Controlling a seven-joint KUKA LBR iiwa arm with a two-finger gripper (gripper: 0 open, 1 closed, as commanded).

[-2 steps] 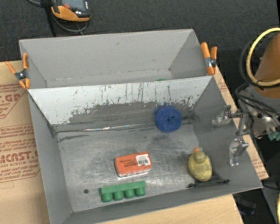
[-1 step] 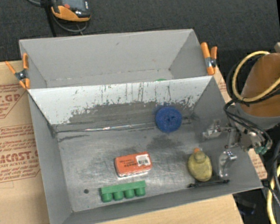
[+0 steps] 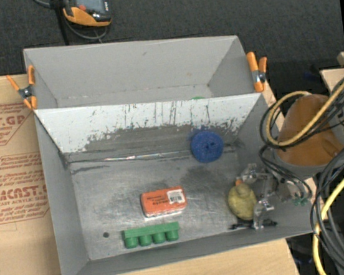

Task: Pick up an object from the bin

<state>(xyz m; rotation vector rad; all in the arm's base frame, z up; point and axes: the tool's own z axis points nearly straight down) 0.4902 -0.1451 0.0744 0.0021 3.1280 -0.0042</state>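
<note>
Robot lab; cabled arm [image 3: 311, 140]; grey bin [image 3: 131, 63]

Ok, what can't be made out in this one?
Camera view:
- Right side of the yellowish lump: hidden by the hand.
- Whether the hand grips the lump: too small to tell.
- Label print on the orange box: too small to read.

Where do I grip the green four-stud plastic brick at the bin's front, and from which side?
Probably mid-length, from straight above, jaws across the short width of the green four-stud plastic brick. It lies flat, long axis left to right, with bare bin floor along both long sides.
</note>
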